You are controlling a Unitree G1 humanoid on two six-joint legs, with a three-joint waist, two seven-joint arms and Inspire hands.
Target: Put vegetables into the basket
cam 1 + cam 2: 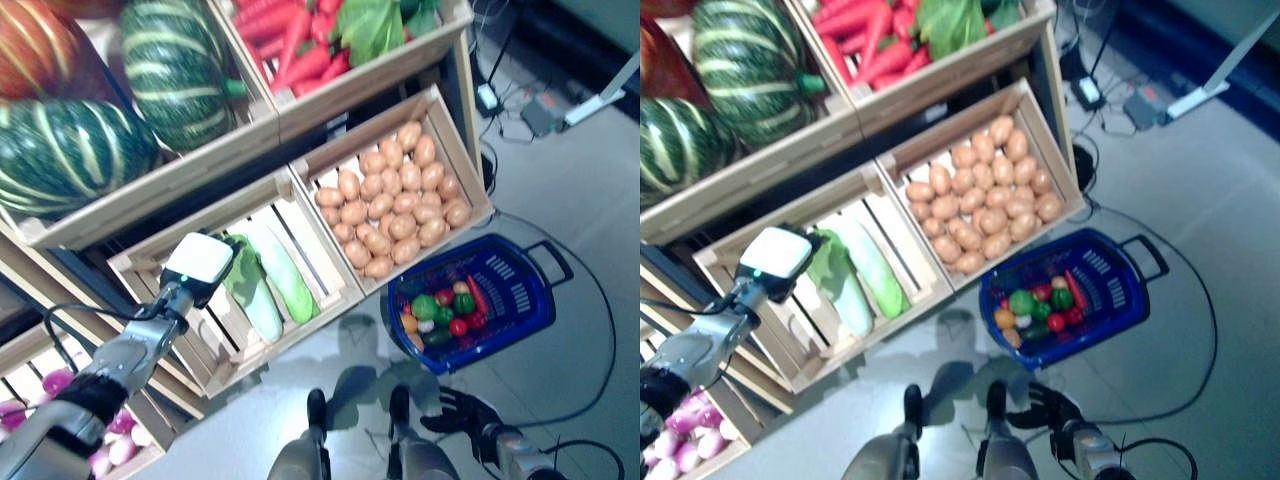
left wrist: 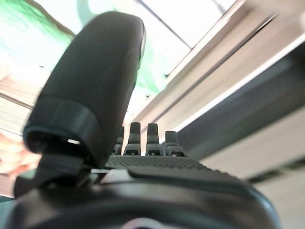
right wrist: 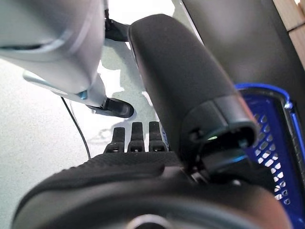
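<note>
Meanwhile, left hand (image 2: 95, 95) reaches into the cucumber crate (image 1: 150, 262) (fingers straight, empty).

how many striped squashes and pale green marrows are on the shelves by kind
green striped squashes: 2
orange striped squash: 1
pale green marrows: 2
total: 5

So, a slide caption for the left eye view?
Left hand reaches into the cucumber crate; blue basket waits on the floor.
</note>
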